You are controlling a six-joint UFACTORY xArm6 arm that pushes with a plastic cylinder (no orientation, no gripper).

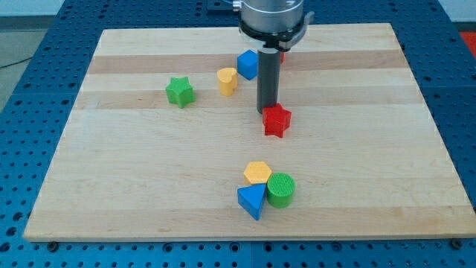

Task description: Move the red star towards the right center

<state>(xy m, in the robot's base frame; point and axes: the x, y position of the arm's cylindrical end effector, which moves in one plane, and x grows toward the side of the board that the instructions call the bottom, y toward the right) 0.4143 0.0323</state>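
Inspection of the bench (149,201), a pale wooden board, runs from its left edge to its right. Nearest the left edge, in the upper half, a green star (179,91) lies alone. Next toward the centre, close to the top edge, stands a small yellow block (227,80); its exact shape cannot be made out at this angle. Just beside it to the right is a blue block (248,65), apparently a cube, partly overlapped by the rod. Toward the bottom edge, at about mid-width, three blocks sit clustered and touching: a blue triangle (252,201) lowest, a yellow hexagon (257,173) above it, and a green cylinder (281,189) on the cluster's right. The rod comes down from the top edge near the centre, and my tip (267,111) rests at the upper left corner of the red star (277,120), touching it or very nearly so. The red star lies slightly right of the bench's centre and well apart from the right edge. No claw is fitted, so no released or clenched state can be reported.
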